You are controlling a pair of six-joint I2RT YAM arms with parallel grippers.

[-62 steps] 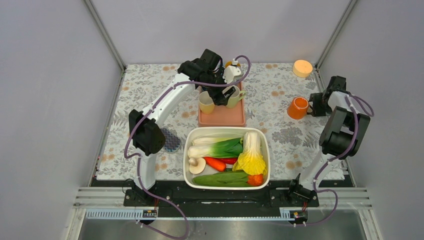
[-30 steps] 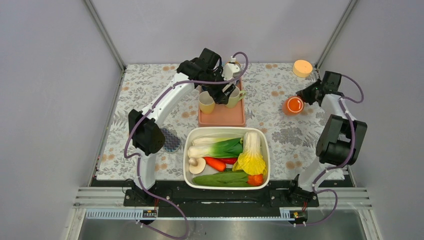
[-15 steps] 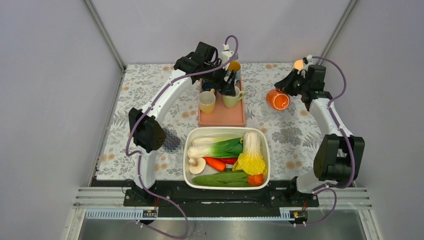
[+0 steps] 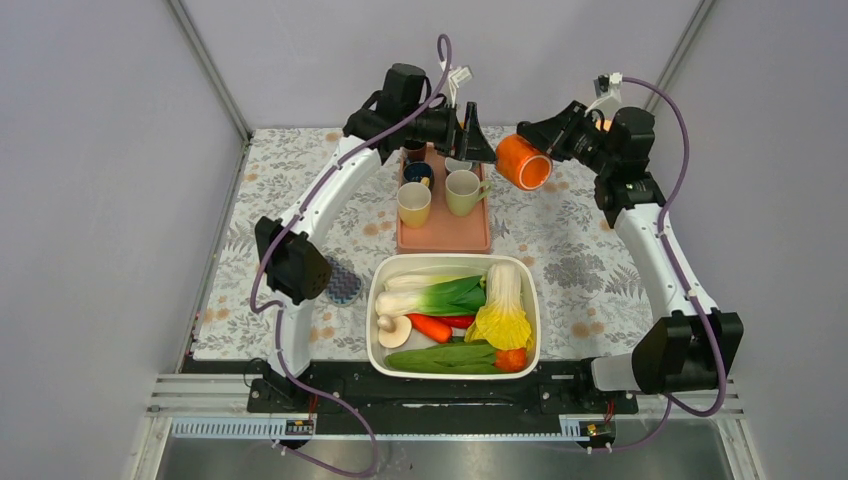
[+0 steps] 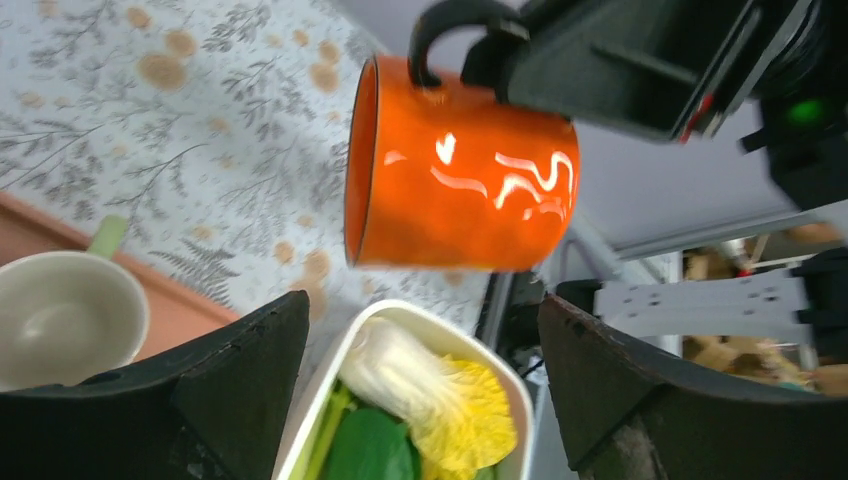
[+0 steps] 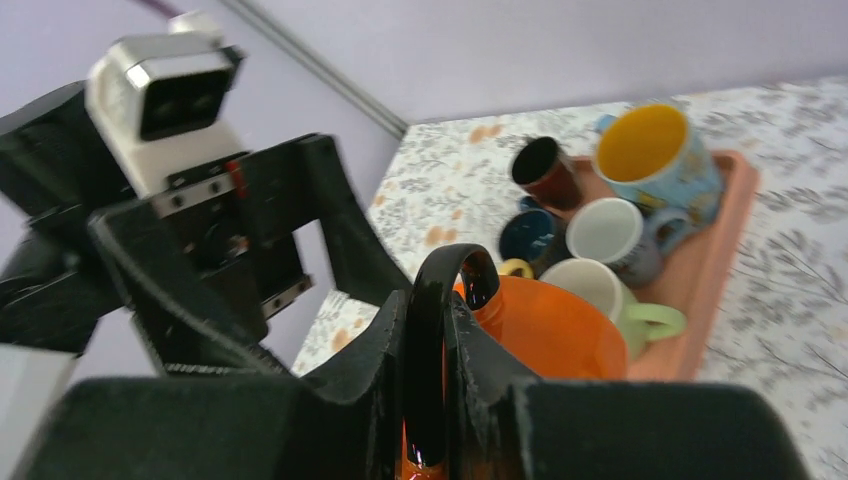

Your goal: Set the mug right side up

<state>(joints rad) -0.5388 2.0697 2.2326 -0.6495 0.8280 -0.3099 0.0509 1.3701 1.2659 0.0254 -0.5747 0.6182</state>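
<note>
Mug (image 4: 523, 161) is up in the air on its side, over the bench (image 4: 570, 235) just right of the tray (image 4: 445, 237). We see the right end effector (image 6: 430, 345) clamped on its handle (image 5: 450, 20); the left end effector (image 4: 472, 133) gapes wide beside it, empty.

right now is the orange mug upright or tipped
Tipped on its side, in the air. The right gripper holds the orange mug by its black handle, and the left wrist view shows its rim standing vertical, mouth facing sideways.

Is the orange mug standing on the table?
No, the right pincer holds the orange mug sideways in the air by its handle.
</note>
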